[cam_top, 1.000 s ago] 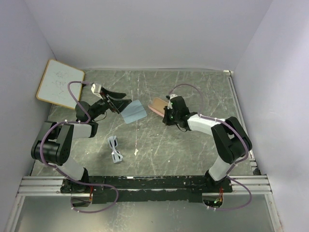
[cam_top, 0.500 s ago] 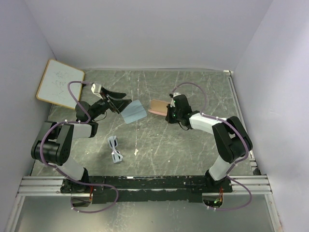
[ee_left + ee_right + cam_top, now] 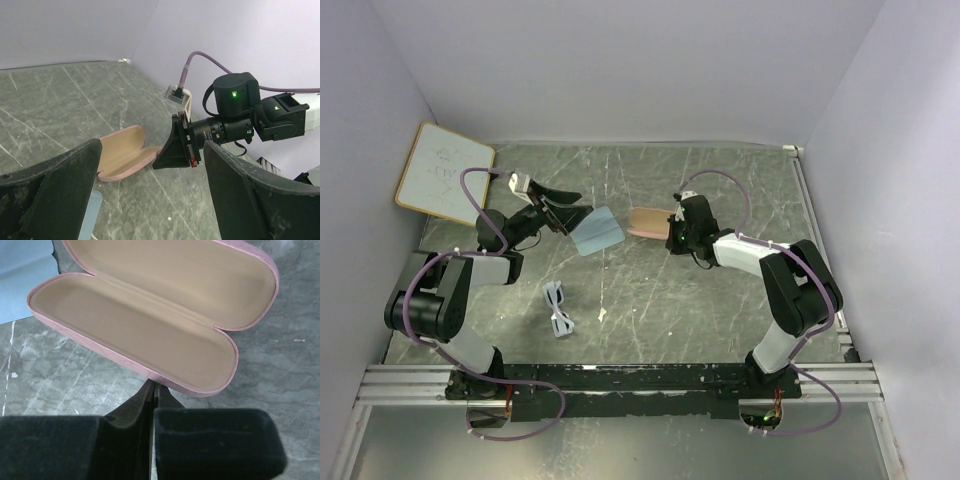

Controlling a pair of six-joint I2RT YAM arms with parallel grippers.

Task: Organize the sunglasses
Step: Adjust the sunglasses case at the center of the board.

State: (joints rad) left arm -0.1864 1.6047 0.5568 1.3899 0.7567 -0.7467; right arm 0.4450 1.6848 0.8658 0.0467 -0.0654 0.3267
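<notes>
Pink glasses case (image 3: 647,221) now lies flat & open on desk (image 3: 720,300); a sec ago it was tipped up. R fingers (image 3: 210,435) clenched, empty, tips at its rim. L fingers (image 3: 55,185) spread wide, empty, by blue cloth (image 3: 597,230). The sunglasses (image 3: 558,309) are on desk near L base, so I reckon pickup's next.

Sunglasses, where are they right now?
Top view: the sunglasses lie at front left, beside the left arm, nearer the bases than the blue cloth.
</notes>
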